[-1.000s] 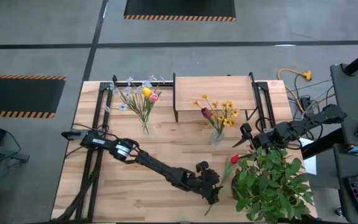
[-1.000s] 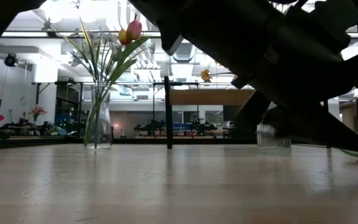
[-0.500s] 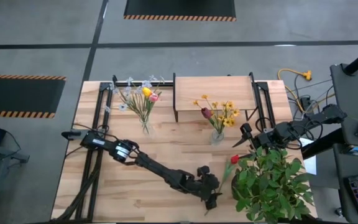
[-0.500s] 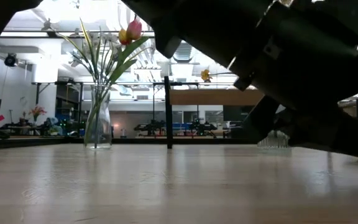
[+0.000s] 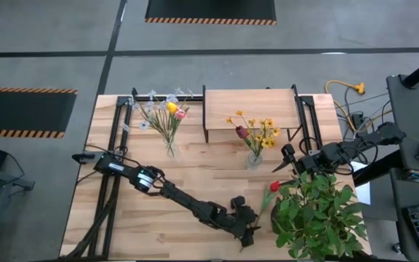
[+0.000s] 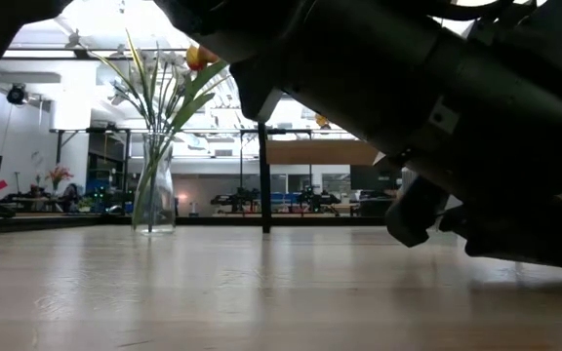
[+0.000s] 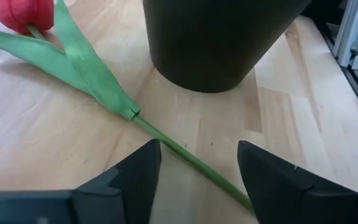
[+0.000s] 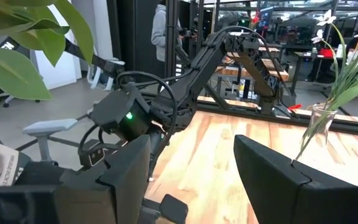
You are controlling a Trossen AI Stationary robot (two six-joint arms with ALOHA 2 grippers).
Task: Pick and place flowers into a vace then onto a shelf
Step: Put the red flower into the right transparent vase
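A red tulip (image 5: 273,186) lies flat on the table, its long green stem (image 7: 178,149) running toward the near edge, beside the dark pot (image 7: 219,43) of a leafy plant. My left gripper (image 5: 246,230) is open low over the table, one finger on each side of the stem (image 7: 199,150) without touching it. My right gripper (image 5: 288,161) is open and empty, waiting by the plant. Two glass vases hold flowers: one (image 5: 169,149) at the far left, also in the low view (image 6: 154,195), and one (image 5: 254,159) in front of the shelf (image 5: 249,108).
The bushy leafy plant (image 5: 318,215) fills the near right corner, close to the tulip and my left gripper. The shelf's black leg (image 6: 263,175) stands at the back. Black rails (image 5: 111,182) run along the table's left side. Bare wood lies in the near middle (image 5: 180,225).
My left gripper has gone a little toward the table's near edge and down, closer to the table over the tulip's stem. It has stayed open. The tulip has not moved.
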